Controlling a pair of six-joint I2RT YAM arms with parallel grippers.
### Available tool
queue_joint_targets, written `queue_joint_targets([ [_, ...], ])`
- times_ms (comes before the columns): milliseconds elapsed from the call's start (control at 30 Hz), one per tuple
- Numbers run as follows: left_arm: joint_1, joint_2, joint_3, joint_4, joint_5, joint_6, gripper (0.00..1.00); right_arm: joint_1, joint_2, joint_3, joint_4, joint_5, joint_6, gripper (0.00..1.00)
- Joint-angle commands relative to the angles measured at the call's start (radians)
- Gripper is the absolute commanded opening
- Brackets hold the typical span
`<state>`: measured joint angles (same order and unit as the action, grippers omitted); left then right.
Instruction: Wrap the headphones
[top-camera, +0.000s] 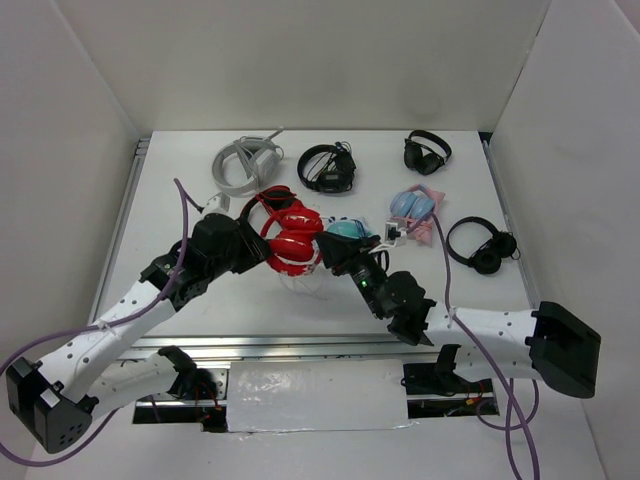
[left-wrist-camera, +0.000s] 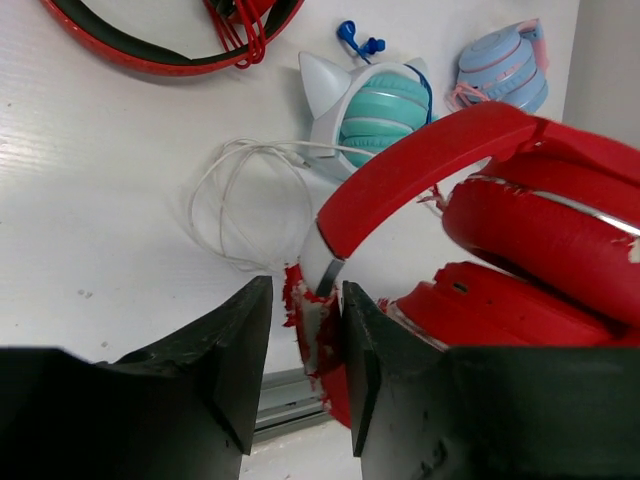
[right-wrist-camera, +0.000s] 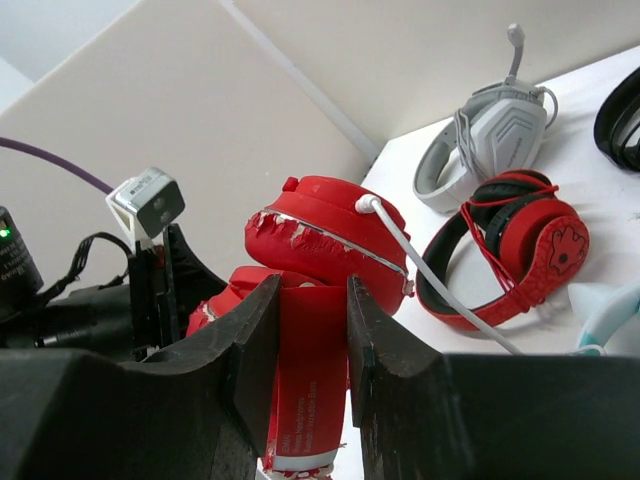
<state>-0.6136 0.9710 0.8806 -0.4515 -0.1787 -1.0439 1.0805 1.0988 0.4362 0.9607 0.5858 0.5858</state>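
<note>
The glossy red headphones (top-camera: 293, 245) are held folded above the middle of the table, between both grippers. My right gripper (top-camera: 333, 250) is shut on their flat red headband (right-wrist-camera: 312, 360), with both jaws pressed against it. My left gripper (top-camera: 262, 252) sits at their left side. In the left wrist view its jaws (left-wrist-camera: 307, 340) stand narrowly apart around a worn red hinge piece (left-wrist-camera: 320, 330), with a gap on the left. The thin white cable (right-wrist-camera: 430, 280) leaves the upper earcup (right-wrist-camera: 320, 230) and lies in loose loops on the table (left-wrist-camera: 215, 200).
Red-and-black hoop headphones (top-camera: 270, 200) lie just behind, and a teal cat-ear pair (top-camera: 345, 228) is beside my right gripper. A grey-white headset (top-camera: 245, 165), three black pairs (top-camera: 327, 167) (top-camera: 427, 152) (top-camera: 482, 245) and a blue-pink pair (top-camera: 412, 208) lie further back and to the right.
</note>
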Motion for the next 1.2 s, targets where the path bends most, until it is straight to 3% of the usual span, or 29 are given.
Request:
queue_joint_targets([
  [0, 0.002, 0.011, -0.006, 0.048, 0.021, -0.015, 0.45, 0.033, 0.018, 0.027, 0.222, 0.06, 0.02, 0.0],
  [67, 0.002, 0.009, 0.0, 0.048, 0.019, -0.008, 0.39, 0.044, 0.044, 0.039, 0.219, 0.066, 0.009, 0.0],
  [100, 0.002, 0.009, 0.009, 0.042, 0.009, -0.005, 0.29, 0.053, 0.05, 0.047, 0.214, 0.065, 0.008, 0.0],
  [167, 0.002, 0.003, 0.024, 0.018, -0.007, -0.007, 0.2, 0.058, 0.055, 0.053, 0.184, 0.059, 0.011, 0.0],
  [200, 0.003, 0.002, 0.03, 0.004, -0.021, -0.008, 0.09, 0.058, 0.053, 0.059, 0.165, 0.055, 0.016, 0.02],
  [267, 0.003, -0.005, 0.055, -0.026, -0.074, -0.005, 0.0, 0.058, 0.036, 0.067, 0.087, 0.04, 0.038, 0.16],
  [400, 0.011, -0.015, 0.099, -0.035, -0.169, 0.021, 0.0, 0.058, -0.003, 0.082, -0.029, -0.03, 0.037, 0.45],
  [500, 0.028, -0.006, 0.158, -0.053, -0.237, 0.048, 0.0, 0.058, -0.054, 0.099, -0.158, -0.102, 0.022, 0.76],
  [667, 0.063, 0.015, 0.227, -0.013, -0.281, 0.128, 0.0, 0.055, -0.143, 0.107, -0.345, -0.21, -0.026, 0.98],
  [800, 0.107, 0.043, 0.288, -0.001, -0.266, 0.212, 0.0, 0.047, -0.227, 0.102, -0.468, -0.288, -0.099, 1.0],
  [933, 0.138, 0.043, 0.349, 0.011, -0.251, 0.292, 0.0, 0.016, -0.325, 0.05, -0.557, -0.259, -0.173, 1.0],
  [1067, 0.169, 0.04, 0.42, 0.002, -0.234, 0.294, 0.0, -0.082, -0.338, -0.019, -0.524, -0.273, -0.187, 1.0],
  [1167, 0.19, 0.041, 0.494, 0.001, -0.22, 0.278, 0.0, -0.18, -0.275, -0.048, -0.462, -0.366, -0.185, 1.0],
])
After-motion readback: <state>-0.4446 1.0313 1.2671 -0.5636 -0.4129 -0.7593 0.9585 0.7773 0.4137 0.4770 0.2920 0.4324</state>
